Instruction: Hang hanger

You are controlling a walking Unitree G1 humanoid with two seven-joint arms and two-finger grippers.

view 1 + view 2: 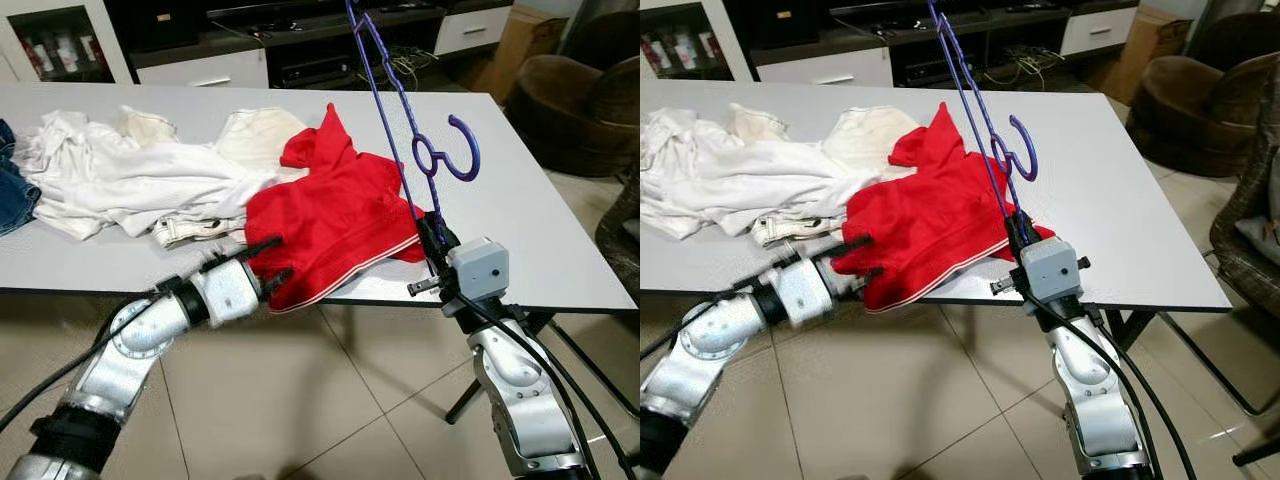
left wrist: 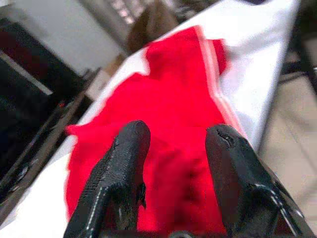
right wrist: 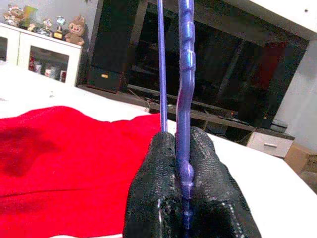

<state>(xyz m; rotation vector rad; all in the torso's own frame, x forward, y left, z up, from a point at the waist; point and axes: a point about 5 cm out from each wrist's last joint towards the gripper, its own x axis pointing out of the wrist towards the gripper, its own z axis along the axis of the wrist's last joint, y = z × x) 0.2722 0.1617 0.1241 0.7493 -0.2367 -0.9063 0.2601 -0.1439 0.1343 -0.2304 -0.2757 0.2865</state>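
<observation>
Right gripper (image 1: 437, 238) clamps purple hanger (image 1: 400, 110) upright at table (image 1: 560, 250) near edge. Left gripper (image 1: 272, 262), fingers spread, at red garment (image 1: 335, 215) overhanging that edge. White clothes (image 1: 130, 175) lie beside it; tiled floor (image 1: 330, 400) below.

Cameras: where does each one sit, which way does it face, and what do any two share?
Left eye and right eye views: on the head, looking down at the white table; both silver arms show.
Left wrist view: along the open left hand toward the red garment.
Right wrist view: along the right hand, shut on the purple hanger.
Shared: the eye views and both wrist views all show the red garment.
</observation>
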